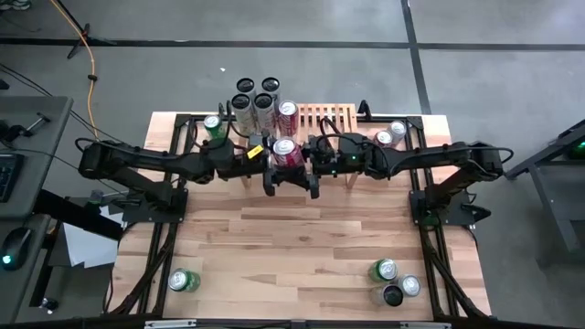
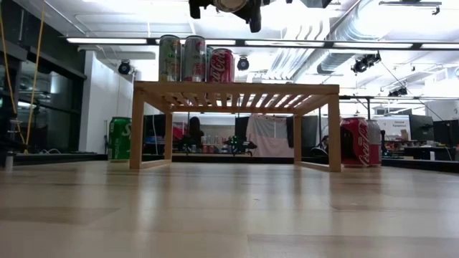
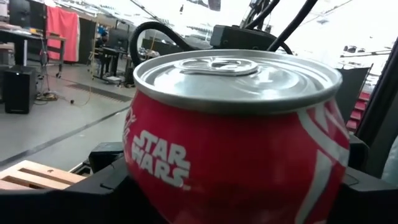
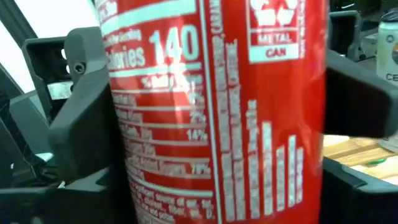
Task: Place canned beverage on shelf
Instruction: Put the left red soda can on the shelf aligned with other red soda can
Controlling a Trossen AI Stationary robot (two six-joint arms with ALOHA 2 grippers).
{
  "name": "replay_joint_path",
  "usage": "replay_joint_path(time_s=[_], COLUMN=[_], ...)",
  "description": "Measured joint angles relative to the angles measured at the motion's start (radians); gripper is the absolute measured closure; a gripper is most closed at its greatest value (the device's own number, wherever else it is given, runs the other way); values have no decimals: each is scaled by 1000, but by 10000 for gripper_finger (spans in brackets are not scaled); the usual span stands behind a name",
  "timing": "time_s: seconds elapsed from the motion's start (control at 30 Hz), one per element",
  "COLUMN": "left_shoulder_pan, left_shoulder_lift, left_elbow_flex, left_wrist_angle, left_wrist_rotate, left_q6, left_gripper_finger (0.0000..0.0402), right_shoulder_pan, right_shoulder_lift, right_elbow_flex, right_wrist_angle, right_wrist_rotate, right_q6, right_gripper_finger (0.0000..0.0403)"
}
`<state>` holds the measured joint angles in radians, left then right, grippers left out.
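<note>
Fingers of both the left gripper (image 1: 277,174) and right gripper (image 1: 309,175) are clamping the red can (image 1: 285,152), holding it just near of the shelf (image 1: 327,117); judged best: one releasing before the other is carrying it onto bare slats.

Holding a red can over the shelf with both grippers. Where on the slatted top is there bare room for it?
The shelf is bare on its right part, from the red can standing on it to its right end. Its left end is crowded: tall cans stand packed there. The held can hangs between the left gripper and right gripper, in front of the shelf's middle.
</note>
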<state>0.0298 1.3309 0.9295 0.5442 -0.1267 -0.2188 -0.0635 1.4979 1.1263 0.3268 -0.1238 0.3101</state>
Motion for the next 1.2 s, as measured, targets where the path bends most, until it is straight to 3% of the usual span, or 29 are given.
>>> replay_joint_path(time_s=[0.17,0.3,0.47,0.63,0.87,1.2], left_shoulder_pan=[12,34,62,62,58,57], left_shoulder_lift=[-16,-54,-119,-104,5,124], left_elbow_flex=[-3,-3,-3,-4,45,174], left_wrist_angle=[-11,-80,-252,-374,-436,-497], left_wrist_rotate=[-21,-8,-41,-29,-73,-134], left_q6=[23,33,81,63,55,135], left_gripper_finger=[122,122,122,122,122,122], right_shoulder_pan=[-3,-15,-38,-43,-39,-33], right_shoulder_lift=[-25,-76,-158,-202,-120,-6], right_elbow_flex=[0,0,2,44,252,402], right_wrist_angle=[-29,-130,-236,-333,-610,-804], right_wrist_rotate=[1,-8,-7,81,231,277], right_q6=[-2,-20,-19,34,106,147], right_gripper_finger=[41,11,10,10,10,9])
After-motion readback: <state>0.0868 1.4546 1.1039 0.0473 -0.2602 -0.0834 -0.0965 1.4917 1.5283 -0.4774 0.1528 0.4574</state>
